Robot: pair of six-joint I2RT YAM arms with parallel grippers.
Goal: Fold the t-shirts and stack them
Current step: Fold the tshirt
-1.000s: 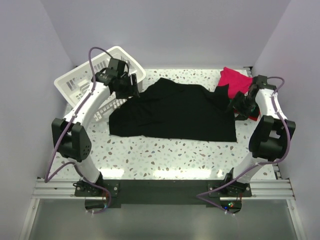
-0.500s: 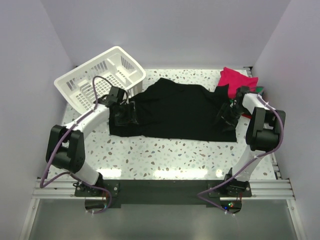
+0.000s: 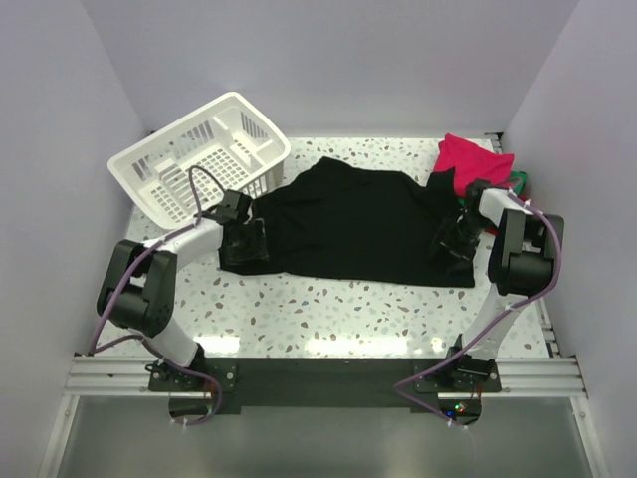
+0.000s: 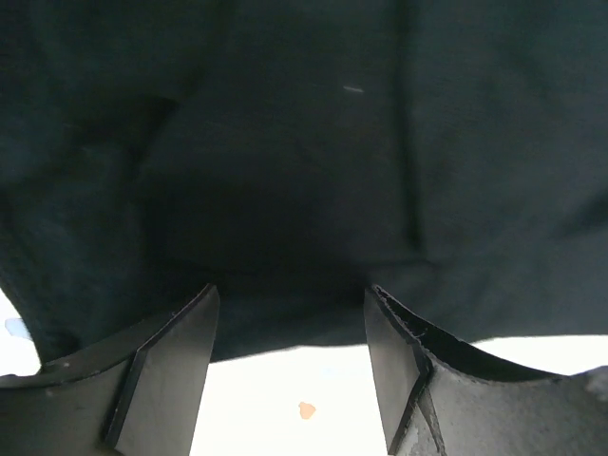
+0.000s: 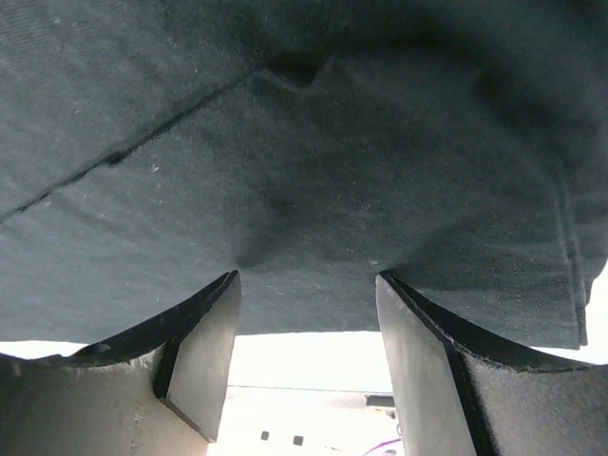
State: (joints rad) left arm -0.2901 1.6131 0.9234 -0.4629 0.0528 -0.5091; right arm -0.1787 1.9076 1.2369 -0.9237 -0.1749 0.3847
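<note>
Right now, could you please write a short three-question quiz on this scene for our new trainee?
1. True or false: the large black t-shirt lies spread on the table, outside the white basket.
2. Where is the red t-shirt? A: at the table's far right corner. B: inside the basket. C: at the near left corner.
3. In the wrist views, how do the jaws of the left gripper and the right gripper stand?

Key: 1 true. 2 A. 3 both open, with the black cloth's edge at the fingertips.
</note>
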